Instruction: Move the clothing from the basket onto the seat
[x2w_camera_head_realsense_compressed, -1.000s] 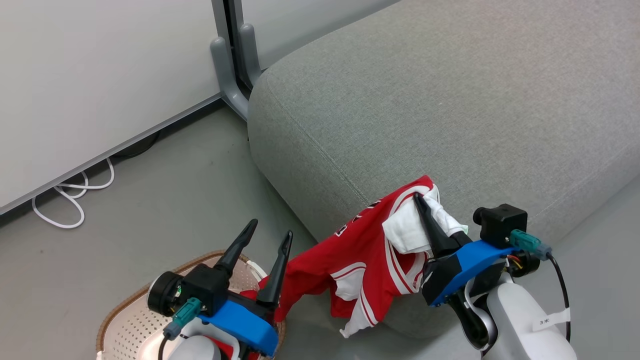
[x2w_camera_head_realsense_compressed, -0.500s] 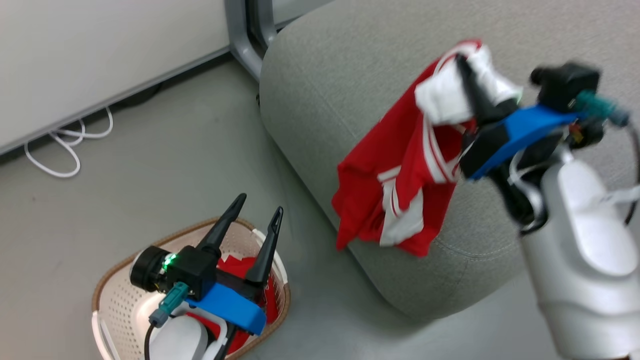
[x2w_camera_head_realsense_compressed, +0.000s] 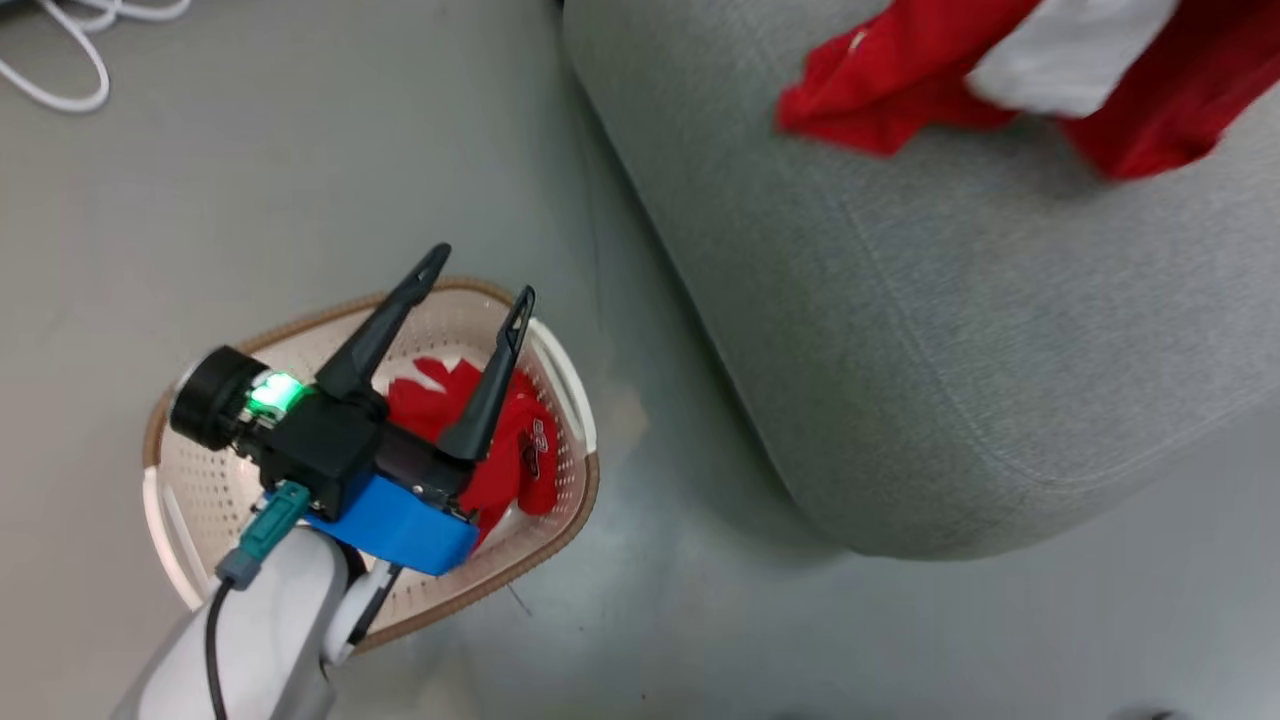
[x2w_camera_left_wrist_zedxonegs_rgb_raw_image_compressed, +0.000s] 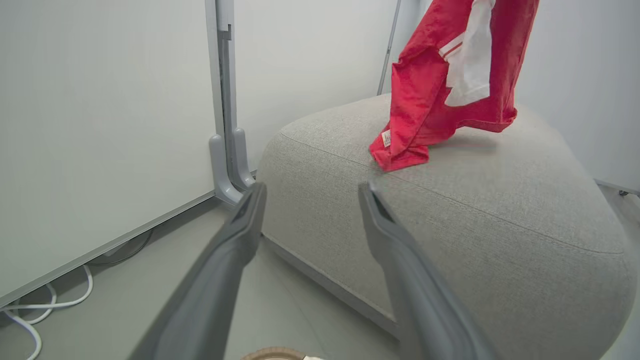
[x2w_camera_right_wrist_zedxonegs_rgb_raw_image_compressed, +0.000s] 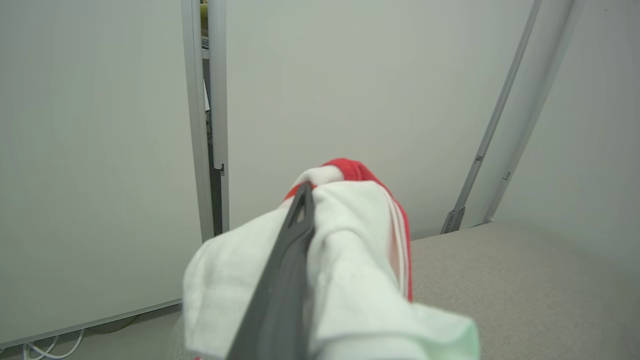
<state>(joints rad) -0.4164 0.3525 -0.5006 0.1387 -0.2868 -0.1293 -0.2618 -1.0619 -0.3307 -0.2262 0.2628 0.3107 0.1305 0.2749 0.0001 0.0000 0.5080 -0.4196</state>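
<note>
My left gripper (x2w_camera_head_realsense_compressed: 482, 275) stands open above the cream perforated basket (x2w_camera_head_realsense_compressed: 560, 520), holding nothing. A red garment with a small dark logo (x2w_camera_head_realsense_compressed: 520, 450) lies inside the basket, partly behind my fingers. In the left wrist view my open left gripper (x2w_camera_left_wrist_zedxonegs_rgb_raw_image_compressed: 311, 189) points at the grey seat (x2w_camera_left_wrist_zedxonegs_rgb_raw_image_compressed: 475, 210), where the other red-and-white garment (x2w_camera_left_wrist_zedxonegs_rgb_raw_image_compressed: 430, 95) hangs from above with its lower end touching the cushion top. My right gripper (x2w_camera_right_wrist_zedxonegs_rgb_raw_image_compressed: 305, 192) is shut on that garment's bunched white and red cloth (x2w_camera_right_wrist_zedxonegs_rgb_raw_image_compressed: 350, 235), which hides one finger. In the head view, this garment (x2w_camera_head_realsense_compressed: 900, 70) is over the seat (x2w_camera_head_realsense_compressed: 950, 350).
The basket stands on the grey floor just left of the seat's rounded corner. A white cable (x2w_camera_head_realsense_compressed: 60, 70) lies on the floor by the wall. A grey panel post with a foot (x2w_camera_left_wrist_zedxonegs_rgb_raw_image_compressed: 227, 170) stands behind the seat's left end, between white wall panels.
My right gripper has lifted the red garment from the seat's front side up over the cushion top. The head camera has tilted down. My left gripper stays open over the basket.
</note>
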